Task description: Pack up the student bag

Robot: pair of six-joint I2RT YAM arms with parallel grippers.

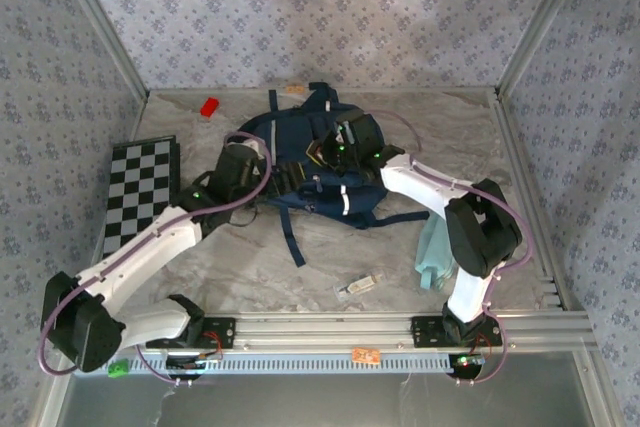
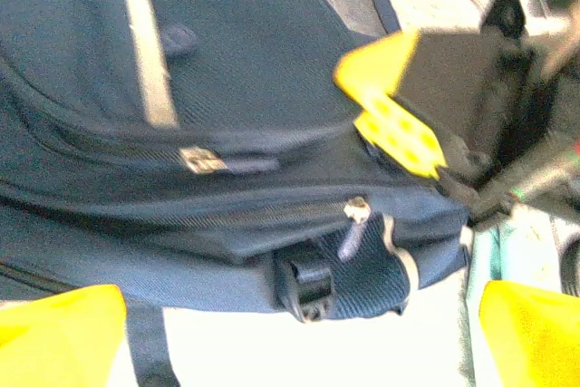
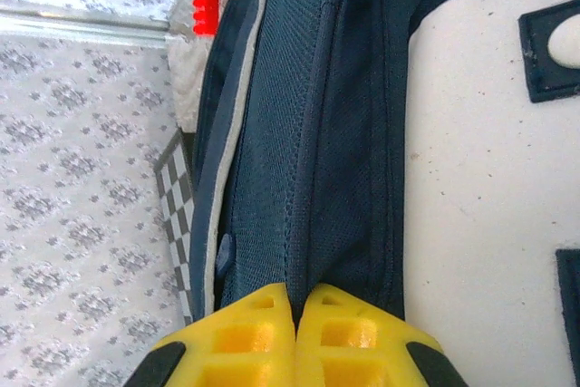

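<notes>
- Bag lies mid-table toward the back wall, between both arms.
- Soft, limp cloth, so it will likely sag when lifted. Best holds: zip tab, straps, seam folds.
- Left gripper: jaws spread wide and empty over the bag.
- Right gripper: jaws pressed together, apparently pinching a fabric fold.
- Main opening and contents are hidden.

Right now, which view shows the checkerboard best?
The top view: nearly the whole checkerboard shows, squares clear. The right wrist view catches a narrow strip of it beside the bag.
</notes>
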